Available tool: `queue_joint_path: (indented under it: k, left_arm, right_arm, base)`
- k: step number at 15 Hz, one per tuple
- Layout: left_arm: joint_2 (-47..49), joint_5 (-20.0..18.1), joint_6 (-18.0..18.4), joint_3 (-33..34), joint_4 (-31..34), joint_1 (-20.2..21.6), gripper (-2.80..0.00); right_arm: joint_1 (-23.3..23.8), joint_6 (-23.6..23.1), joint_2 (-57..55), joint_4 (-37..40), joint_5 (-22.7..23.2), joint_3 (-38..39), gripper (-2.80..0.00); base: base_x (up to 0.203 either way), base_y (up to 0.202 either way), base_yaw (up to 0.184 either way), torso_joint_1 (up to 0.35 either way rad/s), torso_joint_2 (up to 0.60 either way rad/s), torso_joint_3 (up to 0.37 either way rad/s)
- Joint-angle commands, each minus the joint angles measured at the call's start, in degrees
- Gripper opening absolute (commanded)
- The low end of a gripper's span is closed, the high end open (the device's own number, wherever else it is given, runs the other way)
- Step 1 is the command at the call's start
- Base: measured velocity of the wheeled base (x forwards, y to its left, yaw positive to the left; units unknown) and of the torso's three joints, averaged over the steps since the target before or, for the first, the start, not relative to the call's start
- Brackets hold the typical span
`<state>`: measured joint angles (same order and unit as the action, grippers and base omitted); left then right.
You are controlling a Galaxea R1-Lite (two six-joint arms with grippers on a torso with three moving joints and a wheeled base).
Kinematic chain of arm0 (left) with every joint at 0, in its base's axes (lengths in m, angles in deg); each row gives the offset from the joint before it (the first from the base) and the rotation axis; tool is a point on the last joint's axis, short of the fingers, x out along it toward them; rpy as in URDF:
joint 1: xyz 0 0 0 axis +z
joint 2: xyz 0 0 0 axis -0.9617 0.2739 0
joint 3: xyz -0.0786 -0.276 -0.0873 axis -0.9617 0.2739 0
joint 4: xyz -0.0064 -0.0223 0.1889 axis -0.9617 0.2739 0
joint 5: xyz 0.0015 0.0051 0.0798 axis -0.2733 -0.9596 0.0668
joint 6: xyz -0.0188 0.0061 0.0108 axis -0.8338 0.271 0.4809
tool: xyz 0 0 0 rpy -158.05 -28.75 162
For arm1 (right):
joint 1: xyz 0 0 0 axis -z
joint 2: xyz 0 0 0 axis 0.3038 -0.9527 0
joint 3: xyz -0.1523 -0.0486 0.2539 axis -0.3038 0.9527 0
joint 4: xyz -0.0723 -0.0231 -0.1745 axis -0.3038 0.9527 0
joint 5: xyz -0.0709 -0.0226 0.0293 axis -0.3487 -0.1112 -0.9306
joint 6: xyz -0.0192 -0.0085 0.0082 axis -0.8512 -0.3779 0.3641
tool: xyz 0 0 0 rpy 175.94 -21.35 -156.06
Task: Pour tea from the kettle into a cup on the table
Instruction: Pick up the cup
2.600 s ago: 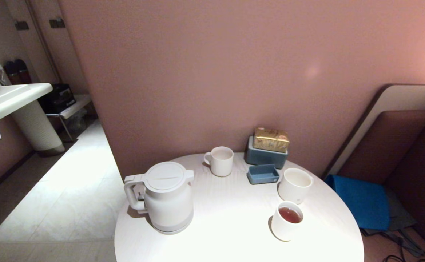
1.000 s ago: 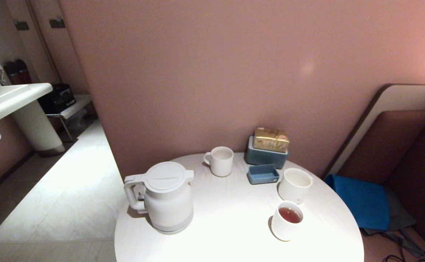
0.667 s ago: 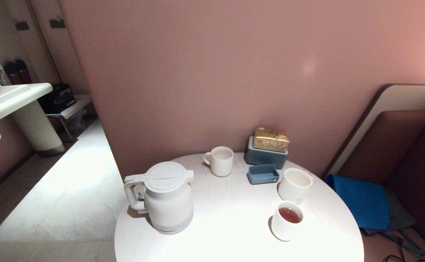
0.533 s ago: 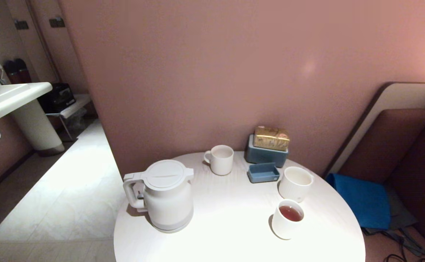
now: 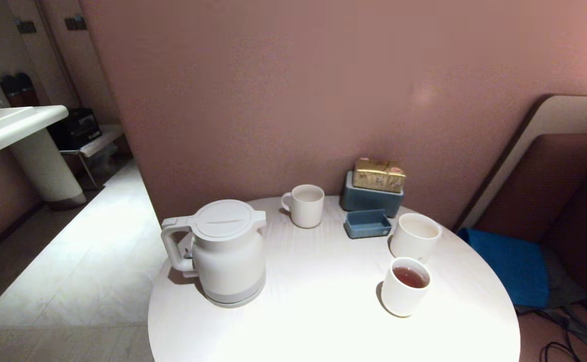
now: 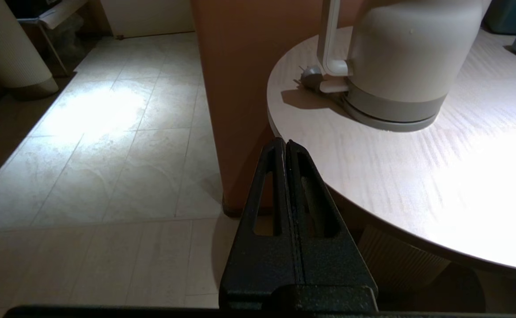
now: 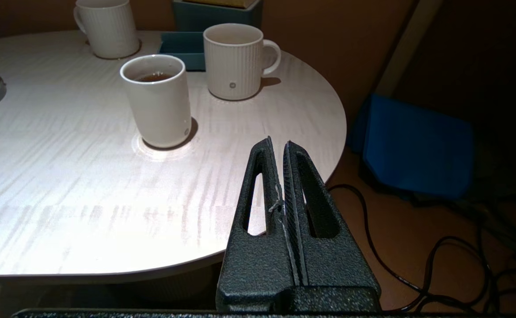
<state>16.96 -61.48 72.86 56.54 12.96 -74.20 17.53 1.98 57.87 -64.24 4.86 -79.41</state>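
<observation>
The white kettle [image 5: 228, 251] stands upright on the left side of the round white table [image 5: 323, 322], lid on, handle turned to the left. The small smooth cup [image 5: 405, 289] stands at the right front with reddish-brown tea [image 5: 410, 277] in it. Neither gripper shows in the head view. My left gripper [image 6: 286, 142] is shut and empty, above and just outside the table's [image 6: 417, 168] near left edge, short of the kettle [image 6: 399, 57]. My right gripper [image 7: 278, 142] is shut and empty at the near right edge of the table [image 7: 63, 176], apart from the cup [image 7: 158, 104].
A wider ribbed mug [image 5: 415, 236] stands just behind the cup. Another mug [image 5: 306, 205], a blue tray [image 5: 367, 223] and a blue box [image 5: 371, 200] with a gold packet [image 5: 379, 175] sit at the back by the pink wall. A blue cushion [image 5: 509, 266] and cables [image 7: 461, 247] lie right.
The whole head view has shifted: the table and its things now sit higher and look larger, so the camera has moved. Nothing on the table has moved.
</observation>
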Motion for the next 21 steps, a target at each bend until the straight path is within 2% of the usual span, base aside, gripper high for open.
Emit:
queue_joint_path:
  k: [1,7,9,12,15,17,18,19,21]
  left_arm:
    - [0.1,0.0,0.0,0.0,0.0,0.0,-2.8]
    - [0.1,0.0,0.0,0.0,0.0,0.0,-2.8]
    - [0.1,0.0,0.0,0.0,0.0,0.0,-2.8]
    - [0.1,0.0,0.0,0.0,0.0,0.0,-2.8]
    - [0.1,0.0,0.0,0.0,0.0,0.0,-2.8]
    - [0.1,0.0,0.0,0.0,0.0,0.0,-2.8]
    - [0.1,0.0,-0.1,0.0,0.0,0.0,-2.8]
    - [0.1,0.0,0.0,0.0,0.0,0.0,-2.8]
    - [0.1,0.0,0.0,0.0,0.0,0.0,-2.8]
  right_arm:
    - [0.0,0.1,-0.1,0.0,0.0,0.0,-2.8]
    - [0.0,-0.7,-0.1,1.7,-0.4,-1.2,-2.8]
    - [-0.1,-1.6,-2.8,2.4,-0.2,-6.6,-2.8]
    - [-0.2,-1.4,-19.3,2.5,0.7,-17.7,-2.8]
    - [-0.2,-1.0,-42.0,4.7,2.7,-24.1,-2.8]
    - [-0.3,-0.9,-54.6,7.3,6.9,-25.1,-2.8]
    - [-0.3,-0.8,-58.8,6.9,10.9,-23.7,-2.8]
    - [-0.3,-0.8,-60.8,3.4,13.9,-20.5,-2.8]
    - [-0.3,-0.7,-62.9,-13.5,17.9,-11.7,-2.8]
  base:
    - [0.0,0.0,0.0,-0.046,0.1,0.046]
    - [0.0,0.0,0.0,-0.007,0.02,0.007]
    - [0.0,0.0,0.0,0.0,0.0,0.0]
    - [0.0,0.0,0.0,0.0,0.0,0.0]
    - [0.0,0.0,0.0,0.0,0.0,0.0]
    - [0.0,0.0,0.0,0.0,0.0,0.0]
    - [0.0,0.0,0.0,0.0,0.0,0.0]
    - [0.0,0.0,0.0,0.0,0.0,0.0]
    - [0.0,0.0,0.0,0.0,0.0,0.0]
